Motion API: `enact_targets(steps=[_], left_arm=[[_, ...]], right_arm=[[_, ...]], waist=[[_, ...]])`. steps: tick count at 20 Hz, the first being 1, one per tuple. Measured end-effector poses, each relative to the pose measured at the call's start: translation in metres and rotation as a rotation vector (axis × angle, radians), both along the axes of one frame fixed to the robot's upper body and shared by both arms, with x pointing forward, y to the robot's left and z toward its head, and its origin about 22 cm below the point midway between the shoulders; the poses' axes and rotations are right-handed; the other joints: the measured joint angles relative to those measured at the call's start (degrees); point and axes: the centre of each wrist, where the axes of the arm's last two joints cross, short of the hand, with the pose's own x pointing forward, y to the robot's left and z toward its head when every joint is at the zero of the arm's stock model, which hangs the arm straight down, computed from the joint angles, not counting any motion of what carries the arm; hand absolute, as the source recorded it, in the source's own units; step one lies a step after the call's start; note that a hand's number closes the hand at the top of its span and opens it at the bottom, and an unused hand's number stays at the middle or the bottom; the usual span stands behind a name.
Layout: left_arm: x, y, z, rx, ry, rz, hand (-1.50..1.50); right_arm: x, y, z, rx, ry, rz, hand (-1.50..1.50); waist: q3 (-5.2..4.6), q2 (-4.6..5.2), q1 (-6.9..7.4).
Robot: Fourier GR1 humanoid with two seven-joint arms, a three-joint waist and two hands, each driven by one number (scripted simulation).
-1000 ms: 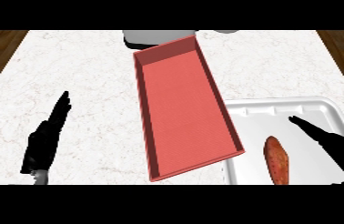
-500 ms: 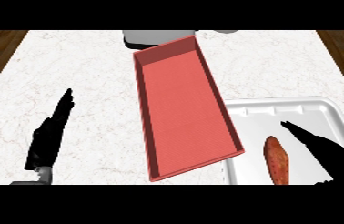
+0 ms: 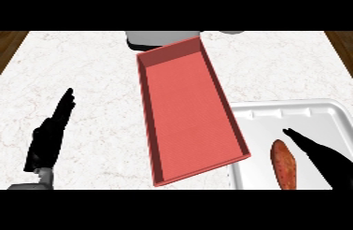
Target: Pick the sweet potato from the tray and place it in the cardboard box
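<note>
Right hand [image 3: 322,160]: hovering just beside the sweet potato [image 3: 284,164] — fingers straight, holding nothing.
Sweet potato: probably stiff, light — gripping mid-body looking best.

No readable text, labels, brands, numbers or signs on anything in view.
</note>
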Motion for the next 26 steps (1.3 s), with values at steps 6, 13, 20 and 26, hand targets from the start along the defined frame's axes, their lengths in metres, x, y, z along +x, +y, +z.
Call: enact_targets(steps=[6,13,20,26], left_arm=[[0.003,0.0,-0.001,0.003,0.0,0.001,0.0],[-0.001,-0.002,0.002,0.001,0.004,-0.005,0.0],[-0.002,-0.006,-0.004,0.0,0.001,-0.005,0.0],[0.004,-0.005,-0.006,-0.001,0.002,0.0,0.0]], right_arm=[[-0.001,-0.001,-0.015,0.013,-0.01,-0.005,-1.5],[0.009,0.0,-0.029,0.004,0.004,-0.012,-1.5],[0.005,0.003,-0.041,-0.007,0.021,0.008,-1.5],[0.01,0.007,-0.044,-0.006,-0.017,0.015,1.5]], waist=[[-0.01,0.01,-0.02],[-0.01,0.02,0.07],[-0.03,0.0,0.04],[-0.22,-0.13,0.02]])
